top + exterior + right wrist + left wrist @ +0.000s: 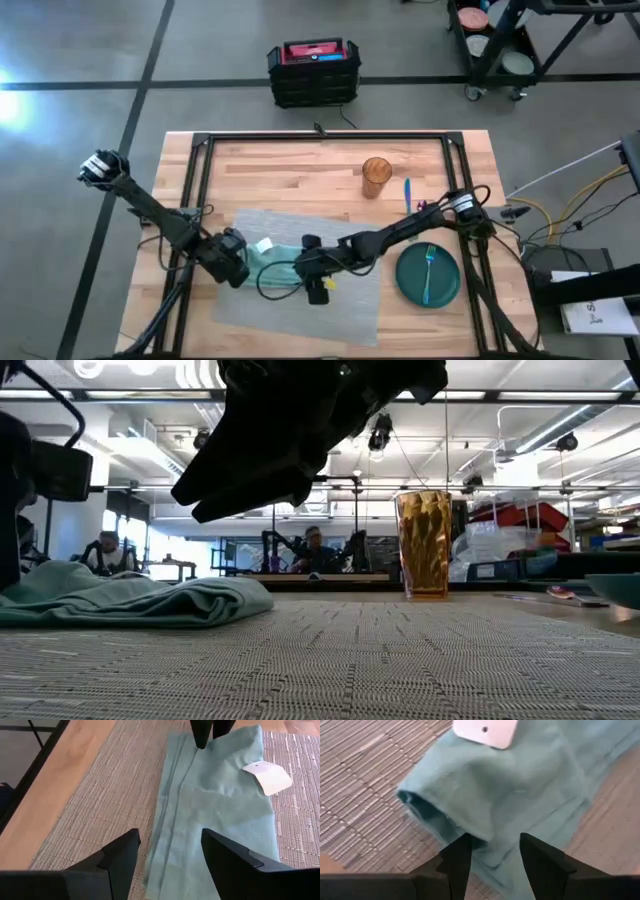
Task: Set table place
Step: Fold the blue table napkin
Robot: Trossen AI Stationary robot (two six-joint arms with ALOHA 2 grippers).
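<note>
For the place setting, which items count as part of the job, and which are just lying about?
Job: table; grey placemat; teal napkin; green plate; fork; amber glass; left pincer and right pincer, both open at the napkin.

Lying about: black and red crate on the floor.

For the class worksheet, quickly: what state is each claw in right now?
Left claw: open, at the edge of the napkin, holding nothing.
Right claw: open, over the napkin on the placemat, holding nothing.
</note>
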